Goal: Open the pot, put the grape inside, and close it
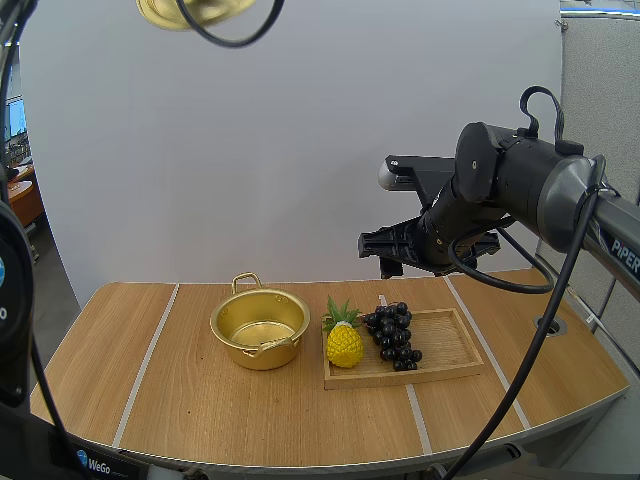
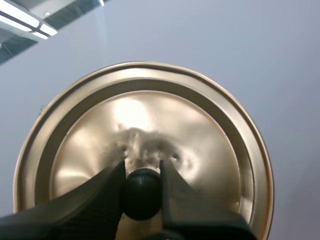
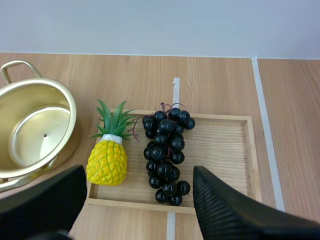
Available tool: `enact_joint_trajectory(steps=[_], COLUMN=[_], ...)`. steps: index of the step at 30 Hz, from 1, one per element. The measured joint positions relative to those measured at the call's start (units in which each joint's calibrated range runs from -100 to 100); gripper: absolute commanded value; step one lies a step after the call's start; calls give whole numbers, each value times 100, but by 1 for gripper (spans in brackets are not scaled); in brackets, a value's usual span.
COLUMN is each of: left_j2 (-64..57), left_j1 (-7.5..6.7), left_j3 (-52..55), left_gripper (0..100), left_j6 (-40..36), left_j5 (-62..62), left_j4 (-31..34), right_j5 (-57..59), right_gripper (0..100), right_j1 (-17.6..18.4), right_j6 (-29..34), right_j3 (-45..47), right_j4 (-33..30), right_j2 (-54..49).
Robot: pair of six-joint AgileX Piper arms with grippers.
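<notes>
Grapes: on the tray, right of centre in the high view; probably light, knobbly and floppy, best pinched across mid-bunch.
Right hand: fingers spread wide above them.
Left hand: clamped on the lid by its knob.
Pot: uncovered, left of tray.

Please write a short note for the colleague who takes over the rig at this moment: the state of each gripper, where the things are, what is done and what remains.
Left gripper: fingers shut on the black knob of the lid, which is held high above the table.
Right gripper: fingers open, holding nothing, above the grapes.
Pot: open and empty, standing on the table beside the wooden tray.
The grapes lie on the tray, next to a pineapple.
Done: the lid is off.
Left: grasp the grapes, put them in the pot, set the lid back on.
</notes>
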Motion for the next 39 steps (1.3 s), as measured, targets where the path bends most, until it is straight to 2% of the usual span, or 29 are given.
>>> enact_joint_trajectory(steps=[7,14,26,29,39], left_j2=[-23,-40,-74,-74,-74], left_j1=[0,0,0,0,0], left_j3=[-721,-1369,-1437,-1437,-1437], left_gripper=[0,0,0,0,0], left_j6=[-31,-40,-47,-47,-47], left_j5=[14,-337,-397,-397,-414], left_j4=[51,109,154,165,165], right_j5=[-85,-216,-1200,-1205,-1166], right_gripper=[100,100,100,100,100], right_j1=[0,0,0,-19,-38], right_j6=[0,0,-23,-84,-94], right_j3=[-14,-57,-86,-590,-981], right_j4=[0,-50,-100,-116,-116], right_j2=[170,1309,2624,3345,4033])
